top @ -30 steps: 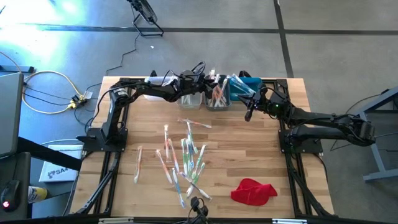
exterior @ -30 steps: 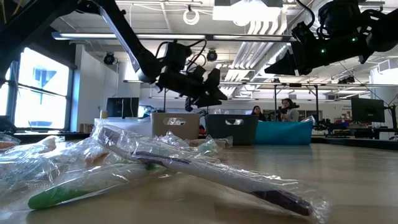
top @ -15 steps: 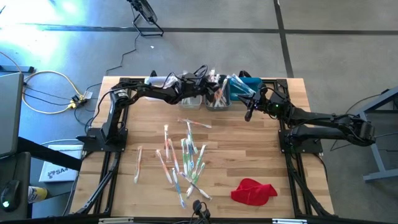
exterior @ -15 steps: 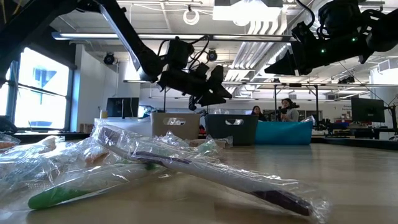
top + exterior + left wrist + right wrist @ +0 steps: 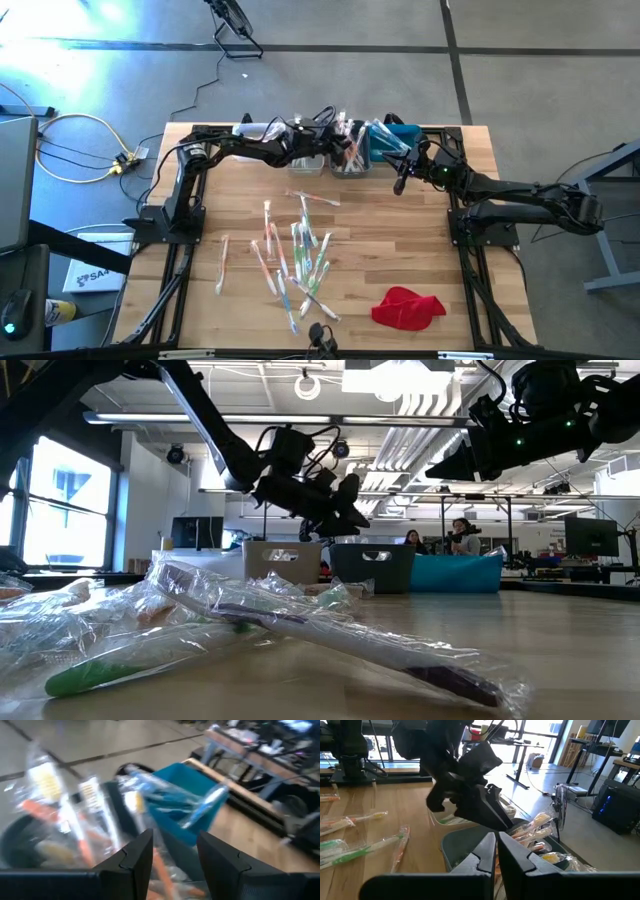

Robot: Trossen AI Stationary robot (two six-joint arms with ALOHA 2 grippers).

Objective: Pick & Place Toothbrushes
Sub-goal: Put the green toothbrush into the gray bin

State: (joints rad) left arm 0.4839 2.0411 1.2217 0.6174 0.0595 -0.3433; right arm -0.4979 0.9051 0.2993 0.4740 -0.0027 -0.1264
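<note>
**Left arm over the bin row: release stage**

Movement since earlier frames: the left gripper (image 5: 338, 142) is sitting slightly further toward the grey bin (image 5: 349, 160) than a second ago, having drifted along the far edge of the table (image 5: 420, 250); the right arm is showing no change.

Left gripper: jaws are standing partly open, with nothing between them in the left wrist view; it is hovering above the grey bin, beside the beige bin (image 5: 308, 160).

Right gripper (image 5: 402, 182): jaws are pressing shut and empty, waiting at 3 o'clock of the bin row, just off the blue bin (image 5: 392, 140).

Binned toothbrushes (image 5: 90, 815): wrapped, standing upright in the bins directly beneath the left gripper.

Loose toothbrushes (image 5: 295, 255): a scattered heap is lying at 6 o'clock of the left gripper, well apart from it, mid-table toward the near edge.

Red cloth (image 5: 407, 306): lying at 5 o'clock of the heap.

Step, as judged: a drop-off is finishing. The next move is likely calling for lifting clear of the bins, swinging back toward 6 o'clock, and descending on one brush at the heap's fringe, where wrappers are overlapping least.
</note>
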